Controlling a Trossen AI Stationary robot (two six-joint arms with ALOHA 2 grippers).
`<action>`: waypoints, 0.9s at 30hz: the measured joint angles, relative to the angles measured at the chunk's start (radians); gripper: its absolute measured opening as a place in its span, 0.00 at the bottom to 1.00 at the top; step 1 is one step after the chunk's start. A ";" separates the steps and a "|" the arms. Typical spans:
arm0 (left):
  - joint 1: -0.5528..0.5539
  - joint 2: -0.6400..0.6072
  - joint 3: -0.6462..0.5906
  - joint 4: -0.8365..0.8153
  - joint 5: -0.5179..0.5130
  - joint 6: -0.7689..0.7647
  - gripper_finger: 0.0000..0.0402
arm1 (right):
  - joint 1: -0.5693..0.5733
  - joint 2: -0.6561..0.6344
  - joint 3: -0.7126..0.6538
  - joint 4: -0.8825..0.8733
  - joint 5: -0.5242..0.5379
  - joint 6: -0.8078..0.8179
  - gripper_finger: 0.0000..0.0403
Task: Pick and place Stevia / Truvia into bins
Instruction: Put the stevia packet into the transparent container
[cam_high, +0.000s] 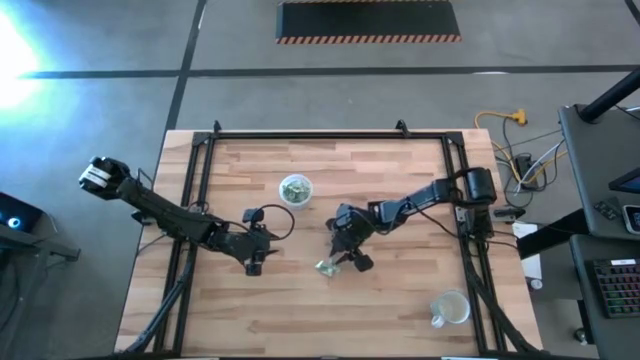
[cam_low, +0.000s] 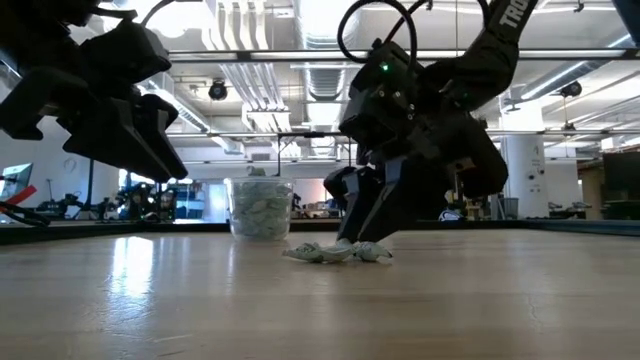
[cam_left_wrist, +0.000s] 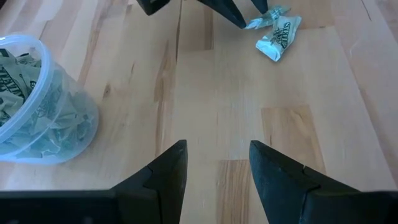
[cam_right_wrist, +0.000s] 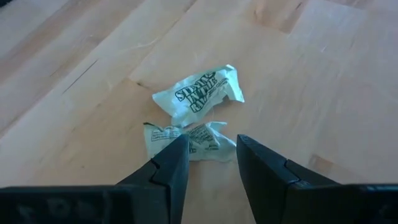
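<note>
I am working the right gripper (cam_right_wrist: 211, 155) down at the wooden table (cam_high: 400, 310), its fingertips resting at the near edge of two crumpled Stevia sachets (cam_right_wrist: 196, 115). The fingers are standing apart with a narrow gap, and one sachet's edge is lying right at that gap; nothing is being held between them. The second sachet is sitting just beyond the first, touching it, with green print facing up. In the low view both sachets (cam_low: 338, 252) are lying flat on the wood directly under the gripper's tips (cam_low: 365, 235).

I am keeping the left gripper (cam_left_wrist: 214, 165) hovering above the table, off to the side, its fingers partly open over bare wood and gripping nothing. Just beside it a filled bin (cam_left_wrist: 37, 106) is standing upright, packed with sachets. From that gripper, the loose sachets (cam_left_wrist: 277, 34) are lying ahead, well apart from it, next to the other arm's dark fingertips.

A mug is standing near the table's front edge, well away from the right gripper (cam_high: 345, 258).
</note>
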 joint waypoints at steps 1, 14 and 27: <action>0.000 0.000 0.000 0.000 0.000 0.000 0.39 | 0.000 0.009 0.000 0.007 -0.003 0.000 0.31; 0.000 0.000 -0.001 0.003 -0.001 0.000 0.39 | 0.000 0.051 0.022 0.017 -0.015 -0.029 0.19; 0.000 0.000 -0.001 0.001 -0.001 0.000 0.39 | 0.000 -0.057 0.020 -0.050 0.052 -0.097 0.02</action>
